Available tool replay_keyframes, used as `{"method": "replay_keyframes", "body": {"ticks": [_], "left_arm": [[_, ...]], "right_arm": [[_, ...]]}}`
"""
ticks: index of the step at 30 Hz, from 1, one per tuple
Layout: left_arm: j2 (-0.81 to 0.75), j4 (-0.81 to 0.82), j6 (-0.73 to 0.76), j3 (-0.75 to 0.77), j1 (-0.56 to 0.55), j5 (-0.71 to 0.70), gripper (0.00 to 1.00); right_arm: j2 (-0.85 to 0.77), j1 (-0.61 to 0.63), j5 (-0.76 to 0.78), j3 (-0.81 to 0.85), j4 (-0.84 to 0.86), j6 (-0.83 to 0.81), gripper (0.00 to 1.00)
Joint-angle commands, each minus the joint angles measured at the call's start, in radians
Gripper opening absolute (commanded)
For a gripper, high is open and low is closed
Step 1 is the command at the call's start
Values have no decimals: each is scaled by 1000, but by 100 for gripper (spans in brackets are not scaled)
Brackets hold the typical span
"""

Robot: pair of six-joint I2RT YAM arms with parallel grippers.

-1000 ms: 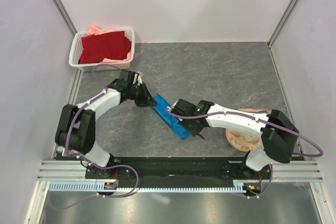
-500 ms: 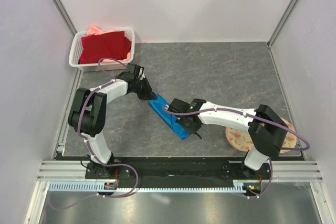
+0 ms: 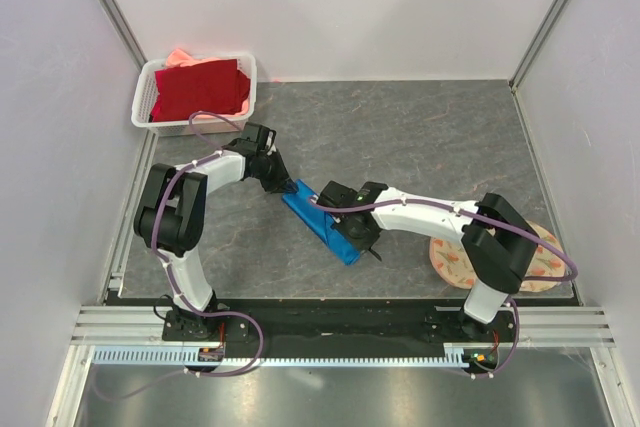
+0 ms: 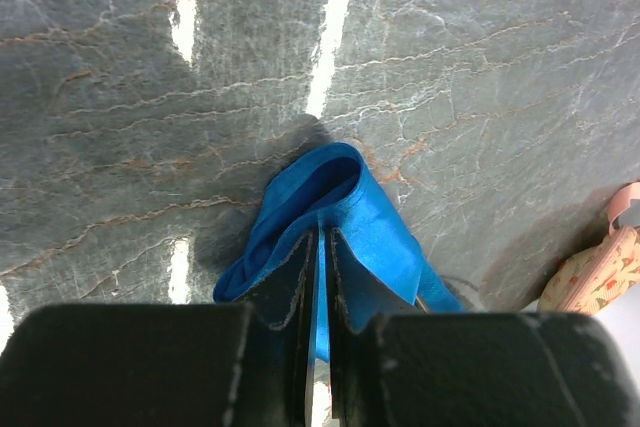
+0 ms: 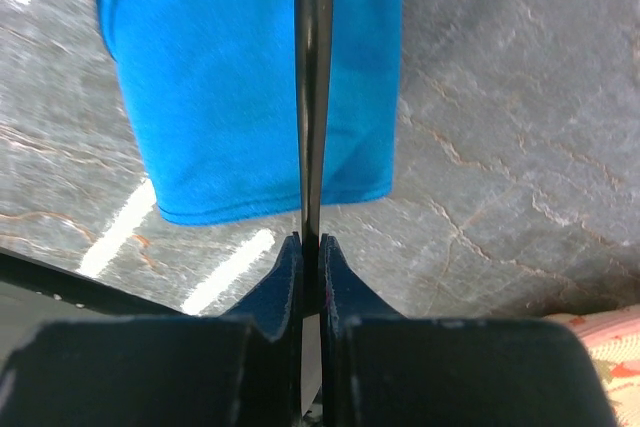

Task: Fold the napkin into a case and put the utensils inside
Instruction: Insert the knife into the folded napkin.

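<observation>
The napkin (image 3: 308,213) lies between basket (image 3: 190,128) and mat (image 3: 447,259).

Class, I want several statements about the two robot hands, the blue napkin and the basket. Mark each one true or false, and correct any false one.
1. The left hand pinches an edge of the blue napkin. True.
2. The right hand holds nothing. False: it is shut on a thin black utensil that reaches out over the napkin.
3. A dark red cloth lies in the white basket. True.
4. The napkin lies inside the basket. False: it lies folded into a narrow strip on the grey table, between the two hands.
</observation>
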Motion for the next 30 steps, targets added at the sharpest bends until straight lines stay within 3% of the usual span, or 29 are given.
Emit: {"method": "replay_keyframes", "body": {"ticks": [1, 30], "left_arm": [[13, -8, -16, 29, 1, -21, 11], [4, 12, -31, -5, -11, -6, 11]], "right_arm": [[26, -2, -14, 63, 24, -18, 0], [145, -45, -100, 151, 191, 58, 2]]}}
